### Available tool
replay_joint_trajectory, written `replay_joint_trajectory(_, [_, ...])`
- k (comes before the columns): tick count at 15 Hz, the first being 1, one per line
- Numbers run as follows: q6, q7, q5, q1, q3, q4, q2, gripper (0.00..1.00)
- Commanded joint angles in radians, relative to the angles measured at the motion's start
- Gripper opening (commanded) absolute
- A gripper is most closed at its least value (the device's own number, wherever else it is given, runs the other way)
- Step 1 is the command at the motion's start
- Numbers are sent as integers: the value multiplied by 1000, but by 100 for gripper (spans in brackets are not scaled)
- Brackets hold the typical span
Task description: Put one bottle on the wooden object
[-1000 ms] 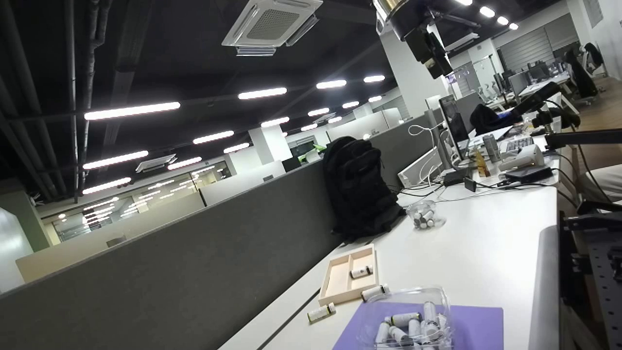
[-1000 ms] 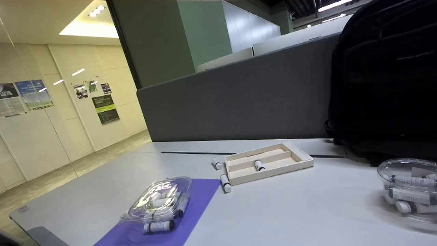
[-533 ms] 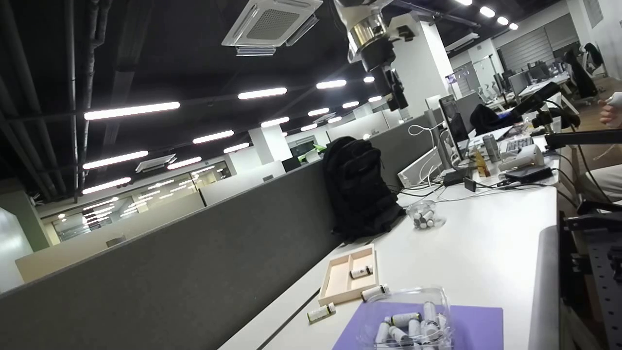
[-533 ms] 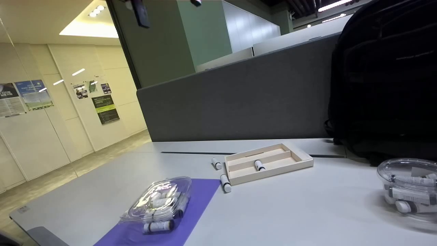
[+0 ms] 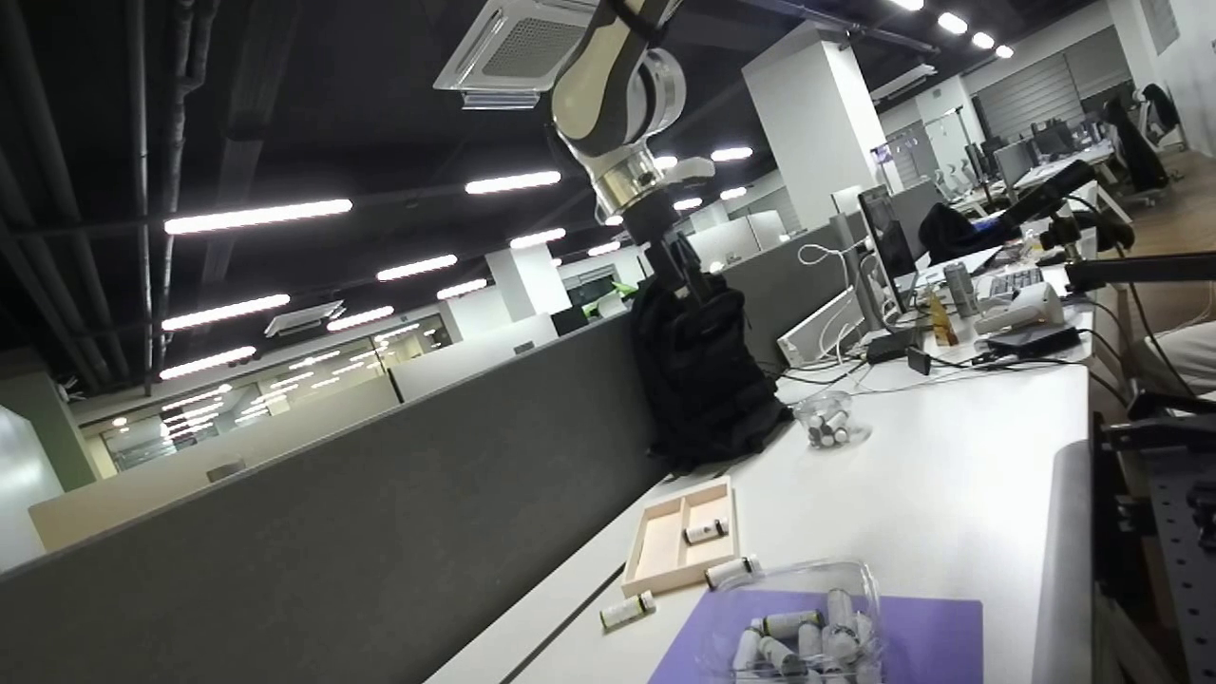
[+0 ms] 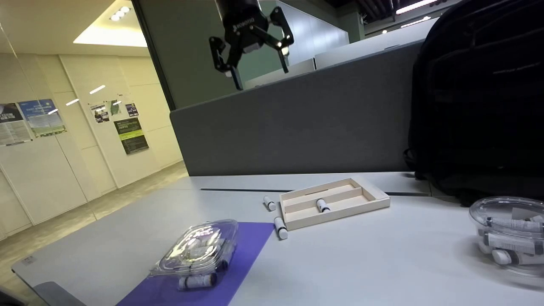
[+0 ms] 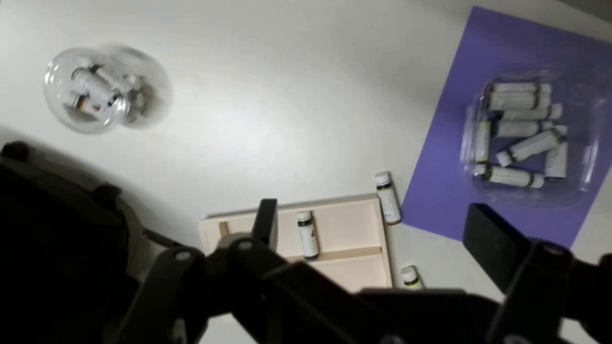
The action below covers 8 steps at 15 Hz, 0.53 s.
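The wooden tray (image 6: 335,217) lies on the desk, in both exterior views and in the wrist view (image 7: 344,229); a divider splits it. One white-labelled bottle (image 7: 308,237) lies in it, its lower end at the divider. A second bottle (image 7: 387,198) lies outside, close along the tray's side at a corner, by the purple mat. A third bottle (image 7: 410,277) lies farther along that side, partly hidden by my gripper in the wrist view; it shows whole in an exterior view (image 5: 628,610). My gripper (image 6: 262,79) is wide open and empty, high above the tray.
A clear plastic container (image 7: 588,157) with several bottles stands on the purple mat (image 7: 449,105). A clear round bowl (image 7: 57,102) with more bottles stands on the tray's other side. A black backpack (image 5: 703,380) leans on the grey partition (image 5: 427,494) behind the desk.
My arm has come down and, in an exterior view, leftward; the open gripper has come into sight above the tray. The bottles and tray have not moved.
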Motion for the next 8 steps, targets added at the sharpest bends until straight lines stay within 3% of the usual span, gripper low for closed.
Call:
replay_joint_trajectory(1, [144, 93, -91, 3, 60, 67, 105, 100])
replay_joint_trajectory(3, [244, 137, -111, 9, 84, 68, 142, 100])
replay_joint_trajectory(4, [226, 121, -66, 3, 95, 79, 151, 100])
replay_joint_trajectory(5, [233, 97, -80, -5, 95, 37, 128, 100])
replay_joint_trajectory(8, [239, 102, -76, -3, 106, 51, 148, 100])
